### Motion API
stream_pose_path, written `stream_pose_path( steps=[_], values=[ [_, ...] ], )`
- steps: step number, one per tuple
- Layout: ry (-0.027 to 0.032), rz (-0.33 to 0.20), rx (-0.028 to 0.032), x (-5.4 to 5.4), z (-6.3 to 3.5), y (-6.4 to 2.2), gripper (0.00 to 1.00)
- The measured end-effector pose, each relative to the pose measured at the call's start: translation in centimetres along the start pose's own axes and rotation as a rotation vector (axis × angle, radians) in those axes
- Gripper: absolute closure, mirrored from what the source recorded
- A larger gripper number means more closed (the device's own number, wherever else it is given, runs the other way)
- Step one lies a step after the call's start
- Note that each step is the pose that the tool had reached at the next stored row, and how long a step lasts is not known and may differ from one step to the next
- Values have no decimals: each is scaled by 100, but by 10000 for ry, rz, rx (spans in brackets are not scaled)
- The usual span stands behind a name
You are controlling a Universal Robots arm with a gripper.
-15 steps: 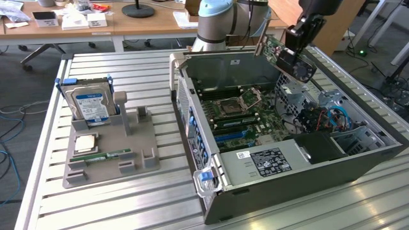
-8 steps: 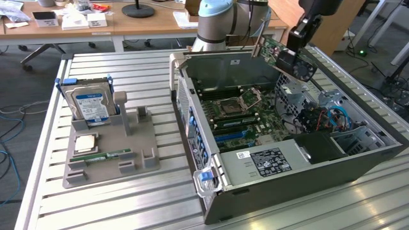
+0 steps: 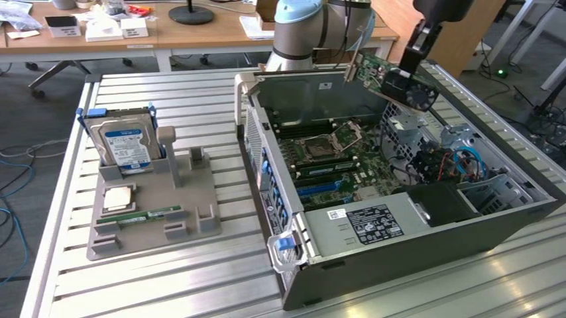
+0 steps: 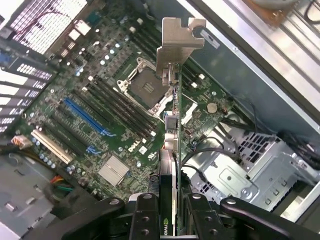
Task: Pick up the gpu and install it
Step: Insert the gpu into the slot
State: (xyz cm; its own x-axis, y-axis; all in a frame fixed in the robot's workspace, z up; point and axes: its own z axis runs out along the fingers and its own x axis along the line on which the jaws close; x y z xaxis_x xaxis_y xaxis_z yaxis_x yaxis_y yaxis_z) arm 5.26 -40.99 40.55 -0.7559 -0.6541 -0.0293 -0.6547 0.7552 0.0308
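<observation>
The gripper [image 4: 170,219] is closed most of the way, pinching the gpu [image 3: 382,71] by one end. The card hangs tilted in the air, up over the far side of the open computer case [image 3: 415,265]. It is above the green board [image 4: 95,95] inside and does not touch it.

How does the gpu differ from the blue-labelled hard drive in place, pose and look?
The gpu hangs tilted in the gripper above the open computer case; the hard drive stands on end in the grey holder on the table. The gpu is a dark green board with a pale metal bracket; the hard drive is silver with a blue label. Both are flat and rectangular.
</observation>
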Motion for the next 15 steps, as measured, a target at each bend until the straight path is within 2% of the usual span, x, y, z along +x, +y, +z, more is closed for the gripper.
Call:
stream_pose_path(
  steps=[15],
  values=[
    [85,-2739,-80,0,8,0,74]
  ],
)
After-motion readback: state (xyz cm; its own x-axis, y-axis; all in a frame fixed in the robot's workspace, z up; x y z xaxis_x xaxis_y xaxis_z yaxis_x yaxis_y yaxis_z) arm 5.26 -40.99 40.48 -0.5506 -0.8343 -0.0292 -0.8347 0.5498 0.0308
